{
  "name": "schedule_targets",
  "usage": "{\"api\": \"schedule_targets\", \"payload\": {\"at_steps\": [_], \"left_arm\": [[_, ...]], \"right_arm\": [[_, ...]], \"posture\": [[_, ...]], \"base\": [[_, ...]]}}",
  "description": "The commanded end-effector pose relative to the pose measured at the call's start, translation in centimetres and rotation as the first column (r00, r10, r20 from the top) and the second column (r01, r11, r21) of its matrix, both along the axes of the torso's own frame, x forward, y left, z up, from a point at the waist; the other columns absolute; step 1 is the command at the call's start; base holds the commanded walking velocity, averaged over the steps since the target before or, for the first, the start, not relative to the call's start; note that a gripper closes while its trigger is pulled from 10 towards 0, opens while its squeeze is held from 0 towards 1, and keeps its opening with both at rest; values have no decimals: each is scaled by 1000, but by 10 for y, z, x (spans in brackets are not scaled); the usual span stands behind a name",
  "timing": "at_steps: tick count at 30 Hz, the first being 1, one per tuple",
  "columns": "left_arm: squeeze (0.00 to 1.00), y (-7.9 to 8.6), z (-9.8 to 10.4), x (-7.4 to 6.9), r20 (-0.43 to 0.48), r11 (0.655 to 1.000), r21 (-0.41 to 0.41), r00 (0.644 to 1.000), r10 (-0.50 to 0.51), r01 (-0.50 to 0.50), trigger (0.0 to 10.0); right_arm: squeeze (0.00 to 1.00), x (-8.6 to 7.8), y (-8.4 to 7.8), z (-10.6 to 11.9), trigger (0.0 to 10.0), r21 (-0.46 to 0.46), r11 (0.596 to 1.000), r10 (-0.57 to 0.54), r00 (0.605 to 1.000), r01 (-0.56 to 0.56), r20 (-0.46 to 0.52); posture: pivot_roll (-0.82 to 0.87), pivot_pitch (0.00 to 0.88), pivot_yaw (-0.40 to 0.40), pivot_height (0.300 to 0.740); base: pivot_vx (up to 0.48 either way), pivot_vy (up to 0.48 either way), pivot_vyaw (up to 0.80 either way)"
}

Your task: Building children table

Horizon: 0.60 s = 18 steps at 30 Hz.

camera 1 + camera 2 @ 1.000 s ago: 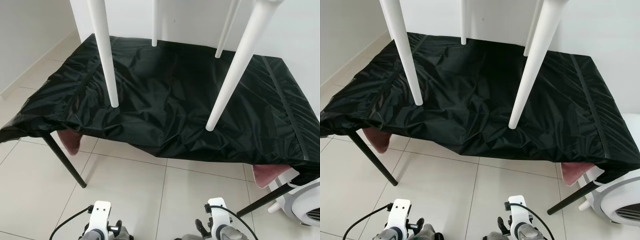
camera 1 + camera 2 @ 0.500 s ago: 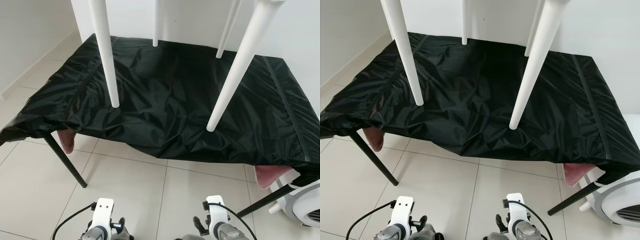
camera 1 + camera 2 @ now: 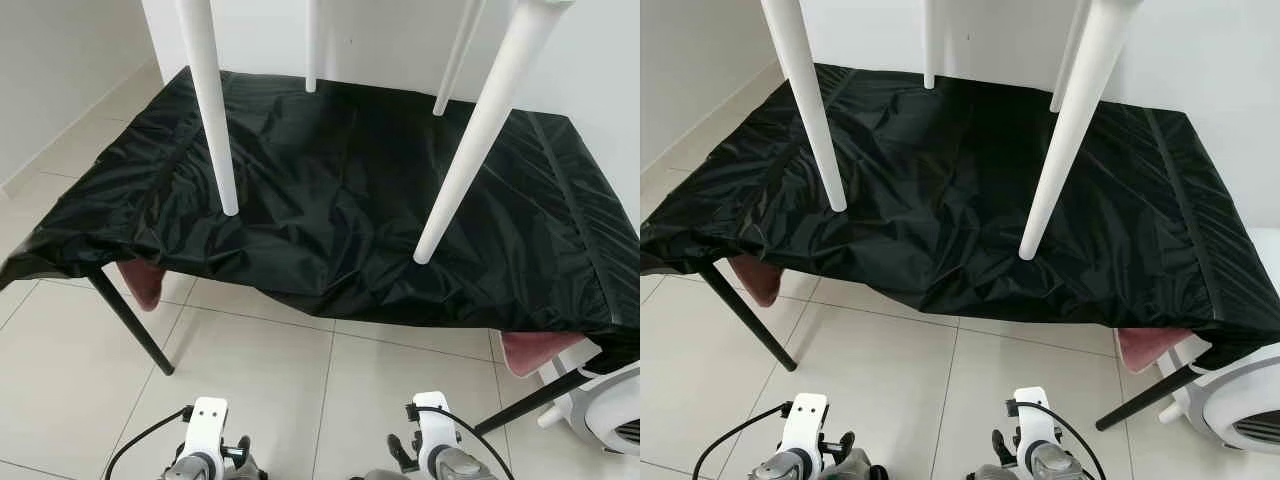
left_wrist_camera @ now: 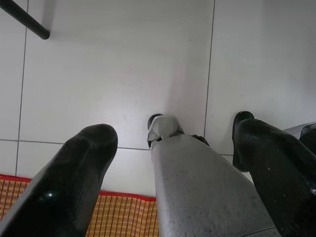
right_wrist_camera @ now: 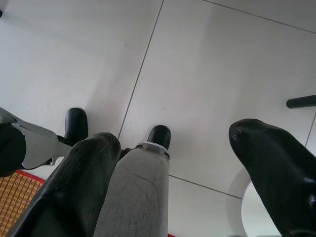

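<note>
4 white legs (image 3: 470,150) beyond both spread, low-hanging grippers

A home room: pale floor tiles (image 3: 260,370), white walls (image 3: 60,50), a woven mat (image 4: 123,217) at lower frame.

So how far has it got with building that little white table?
Done, apparently: four white round table legs stand on the black plastic sheet covering the dark-legged work table, so the small table looks assembled; its top is above the frame. In hand: nothing, since the left gripper and right gripper hang open over the pale floor tiles. Left: perhaps lifting it down.
</note>
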<state>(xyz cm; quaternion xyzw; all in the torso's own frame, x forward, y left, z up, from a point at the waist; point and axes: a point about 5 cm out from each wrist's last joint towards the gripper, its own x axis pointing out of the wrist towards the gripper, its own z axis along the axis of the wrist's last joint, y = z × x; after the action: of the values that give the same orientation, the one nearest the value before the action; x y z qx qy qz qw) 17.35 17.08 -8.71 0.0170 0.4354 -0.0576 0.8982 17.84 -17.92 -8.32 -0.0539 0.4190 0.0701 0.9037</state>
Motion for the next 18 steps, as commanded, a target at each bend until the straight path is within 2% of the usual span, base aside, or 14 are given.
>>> {"api": "schedule_targets", "payload": {"at_steps": [1,18], "left_arm": [[0,0,-4,-8,-35,1000,20,999,15,-14,10000],[0,0,-4,-8,-36,1000,19,999,18,-17,10000]], "right_arm": [[0,-6,-3,-3,10000,-12,1000,-5,1000,5,-29],[0,-7,-2,-4,10000,-11,1000,-2,999,2,-35]], "posture": [[54,0,-28,740],[57,0,-28,740]], "base": [[0,0,0],[0,0,0]]}}
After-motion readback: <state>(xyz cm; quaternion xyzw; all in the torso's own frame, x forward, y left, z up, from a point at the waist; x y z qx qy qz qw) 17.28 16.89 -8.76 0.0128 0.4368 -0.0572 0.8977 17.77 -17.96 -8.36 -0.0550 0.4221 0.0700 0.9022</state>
